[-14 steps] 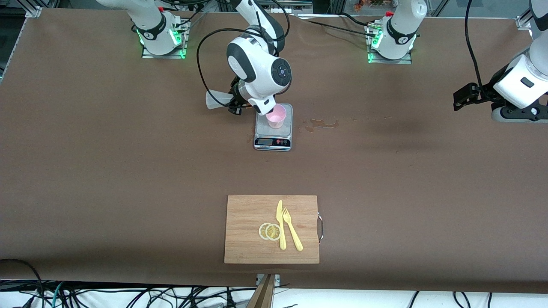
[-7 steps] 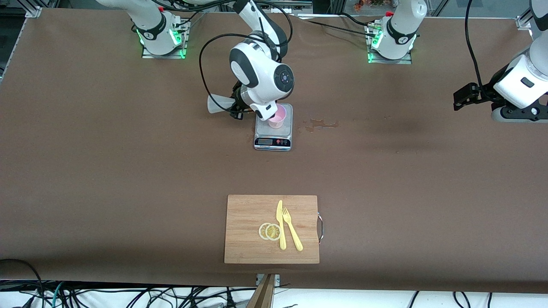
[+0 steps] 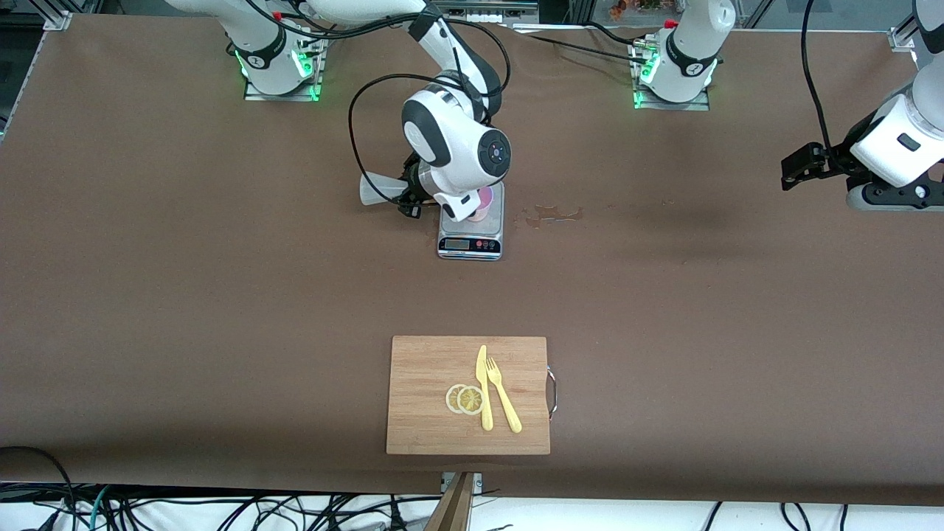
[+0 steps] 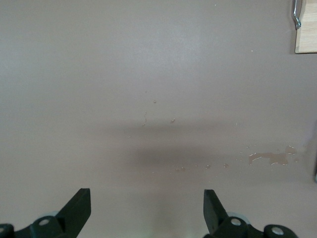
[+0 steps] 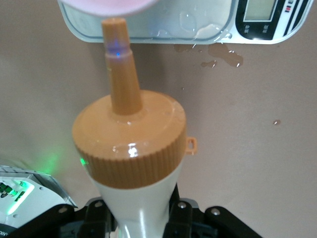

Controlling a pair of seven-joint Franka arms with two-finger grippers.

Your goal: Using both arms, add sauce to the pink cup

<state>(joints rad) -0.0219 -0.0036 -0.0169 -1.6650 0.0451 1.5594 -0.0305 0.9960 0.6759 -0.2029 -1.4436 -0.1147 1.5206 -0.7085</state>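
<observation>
The pink cup (image 3: 484,200) stands on the grey kitchen scale (image 3: 470,237), mostly hidden under the right arm's wrist. My right gripper (image 3: 408,193) is shut on the sauce bottle (image 3: 377,189), which is held up tilted, with its nozzle over the cup. In the right wrist view the fingers of the right gripper (image 5: 136,214) clamp the whitish sauce bottle (image 5: 141,198), and its orange nozzle (image 5: 119,64) reaches the pink cup's rim (image 5: 109,6). My left gripper (image 3: 798,167) waits open over bare table toward the left arm's end. The left gripper (image 4: 146,208) holds nothing.
A wet spill (image 3: 553,214) marks the table beside the scale, toward the left arm's end. Drops of spill (image 5: 223,52) also lie at the scale's edge (image 5: 198,27). Nearer the front camera lies a wooden cutting board (image 3: 424,369) with lemon slices (image 3: 464,399), a yellow knife and a fork.
The right arm's wrist and the bottle have shifted a little toward the cup, so the wrist covers more of the cup. The left arm has not moved.
</observation>
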